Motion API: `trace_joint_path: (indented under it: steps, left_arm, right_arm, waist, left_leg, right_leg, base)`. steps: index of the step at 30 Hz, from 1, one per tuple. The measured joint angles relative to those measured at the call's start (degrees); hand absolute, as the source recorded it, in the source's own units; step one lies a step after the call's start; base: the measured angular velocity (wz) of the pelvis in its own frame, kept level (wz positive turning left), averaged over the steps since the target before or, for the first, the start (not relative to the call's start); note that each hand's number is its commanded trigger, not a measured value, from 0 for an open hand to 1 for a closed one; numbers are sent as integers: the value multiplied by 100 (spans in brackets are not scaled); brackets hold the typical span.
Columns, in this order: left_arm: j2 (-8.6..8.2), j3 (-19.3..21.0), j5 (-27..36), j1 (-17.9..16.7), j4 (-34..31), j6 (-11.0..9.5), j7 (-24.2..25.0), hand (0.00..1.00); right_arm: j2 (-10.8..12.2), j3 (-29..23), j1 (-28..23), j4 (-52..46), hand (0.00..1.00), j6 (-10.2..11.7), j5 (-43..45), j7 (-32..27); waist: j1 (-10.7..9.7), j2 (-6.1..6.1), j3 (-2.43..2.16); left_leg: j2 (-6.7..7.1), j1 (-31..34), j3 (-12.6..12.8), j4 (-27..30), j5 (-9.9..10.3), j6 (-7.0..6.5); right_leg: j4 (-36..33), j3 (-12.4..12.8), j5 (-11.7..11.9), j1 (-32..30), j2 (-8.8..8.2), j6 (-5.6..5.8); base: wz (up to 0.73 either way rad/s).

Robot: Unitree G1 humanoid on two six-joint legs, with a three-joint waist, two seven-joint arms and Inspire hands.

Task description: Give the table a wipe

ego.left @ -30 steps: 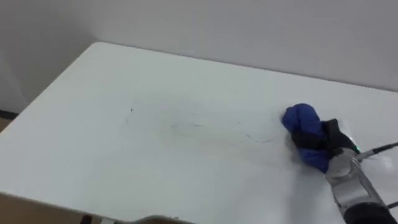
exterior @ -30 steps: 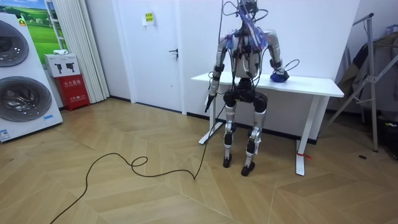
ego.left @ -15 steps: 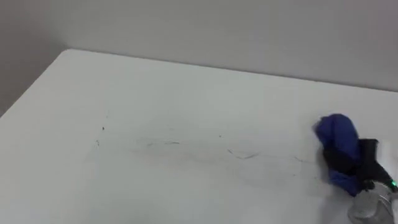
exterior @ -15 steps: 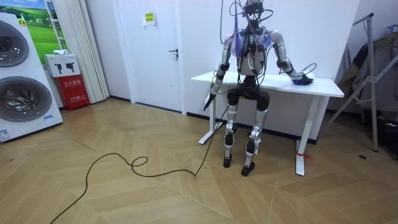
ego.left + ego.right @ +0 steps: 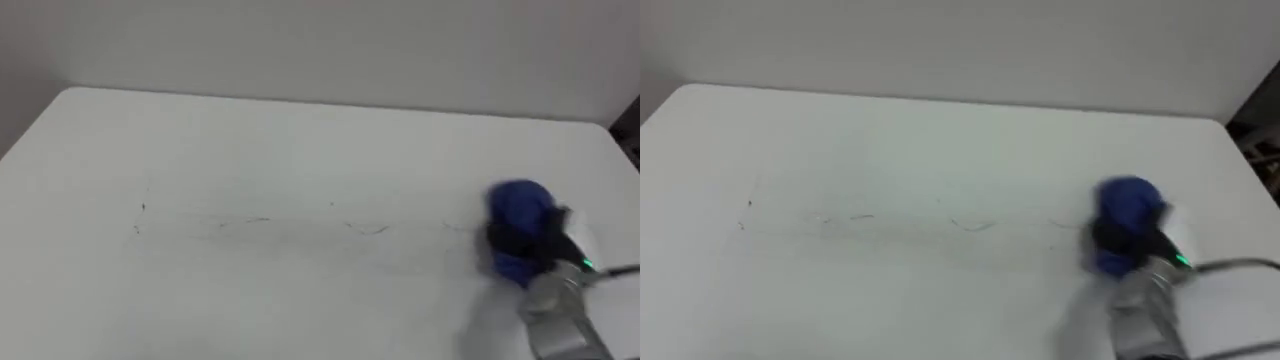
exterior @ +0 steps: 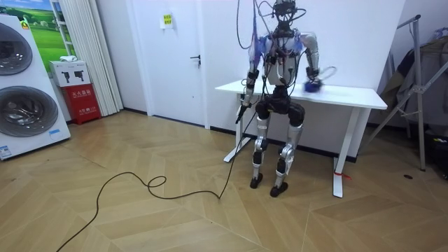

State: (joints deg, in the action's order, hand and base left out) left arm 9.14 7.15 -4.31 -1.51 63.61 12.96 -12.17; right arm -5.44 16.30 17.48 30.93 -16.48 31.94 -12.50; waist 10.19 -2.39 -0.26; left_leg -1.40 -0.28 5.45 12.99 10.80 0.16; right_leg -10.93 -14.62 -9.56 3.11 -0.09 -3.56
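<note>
Toward the right end of the white worktop [image 5: 300, 130] lies the bunched blue cloth [image 5: 517, 208], my right hand [image 5: 562, 248] curled round it, and I'd press it flat, then sweep left over the faint dark scribble marks [image 5: 362, 229] in slow overlapping strokes.

Right hand [image 5: 518, 239]: black fingers, silver-grey wrist at lower right, green LED. Room view, top centre: silver limbs, dark joints, bluish torso wiring, straps running up.
</note>
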Motion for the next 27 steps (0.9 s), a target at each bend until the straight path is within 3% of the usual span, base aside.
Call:
trace_joint_path:
  steps: [3, 5, 7, 8, 10, 13, 16, 17, 21, 23, 25, 27]
  left_arm:
    - [-130, -113, 46, -13, -141, 46, 9, 0]
    - [-111, -89, 139, -327, -293, 63, -19, 0]
    - [-94, 129, 97, -765, -380, 71, -19, 0]
    - [-75, 196, 51, -855, -380, 71, -20, 0]
    - [-37, 611, -364, -1060, -382, 58, -28, 0]
    - [35, 864, -552, -1137, -415, 45, -43, 0]
    - [120, 1198, -798, -1196, -534, -12, -86, 0]
    - [144, 1334, -873, -1202, -554, -52, -89, 0]
    - [171, 1275, -795, -1189, -864, -139, -100, 0]
    - [161, 1081, -753, -1050, -844, -192, -116, 0]
    - [151, 794, -587, -898, -816, -196, -115, 0]
    - [33, 477, -362, -644, -604, -200, -113, 0]
  right_arm:
    - [79, 335, 523, 317, 100, 322, -72, 343]
    - [43, 217, 480, 462, 100, 360, -90, 338]
    - [-10, -209, -118, 448, 100, 805, 57, -46]
    - [-46, -304, -271, 456, 100, 920, 79, -182]
    - [-336, -888, -991, 454, 100, 1380, 176, -693]
    - [-705, -1627, -1698, 458, 100, 1649, -63, -1201]
    - [-971, -2461, -2224, 785, 100, 1787, -397, -1562]
    - [-1078, -2697, -2267, 1058, 100, 1811, -524, -1576]
    - [-1254, -3017, -2304, 1514, 100, 1763, -740, -1560]
    - [-1218, -2972, -2209, 1514, 100, 1671, -723, -1556]
    - [-1125, -2836, -1955, 1457, 100, 1396, -717, -1546]
    - [-991, -2457, -1645, 1067, 100, 799, -703, -1432]
  waist:
    - [329, 40, 31]
    - [350, 15, 22]
    - [129, -35, 23]
    - [45, -36, 35]
    - [-218, -123, 35]
    - [-316, -139, 27]
    - [-425, -159, -37]
    - [-498, -167, -87]
    - [-694, -156, -102]
    - [-657, -129, -116]
    - [-611, -109, -115]
    - [-366, -25, -104]
  left_leg:
    - [116, 17, -314, -122, -154, -22]
    - [150, 21, -450, -172, -186, -40]
    - [250, -40, -601, -166, -178, -66]
    - [273, -80, -617, -166, -176, -71]
    - [323, -201, -574, -167, -133, -148]
    - [331, -265, -505, -175, -75, -230]
    - [337, -321, -385, -218, -46, -275]
    - [338, -349, -350, -221, -33, -295]
    - [340, -433, -300, -140, 25, -342]
    - [340, -429, -245, -116, 29, -350]
    - [332, -434, -161, -116, 29, -352]
    - [300, -430, -28, -128, 21, -338]
  right_leg:
    - [81, -326, -55, 12, -87, 38]
    - [139, -547, -85, 103, -155, 88]
    - [263, -622, -110, 326, -210, 160]
    - [297, -622, -108, 406, -222, 174]
    - [315, -589, -157, 618, -271, 262]
    - [308, -481, -152, 689, -280, 304]
    - [268, -372, -125, 703, -275, 350]
    - [244, -325, -121, 721, -278, 355]
    - [209, -280, -77, 818, -282, 426]
    - [204, -261, -69, 797, -292, 438]
    - [208, -204, -62, 772, -290, 447]
    - [178, -39, -34, 659, -262, 402]
  base:
    - [74]
    - [65]
    - [64]
    - [75]
    - [63]
    - [15]
    - [-26]
    - [-21]
    - [-16]
    - [-15]
    - [-30]
    - [-67]
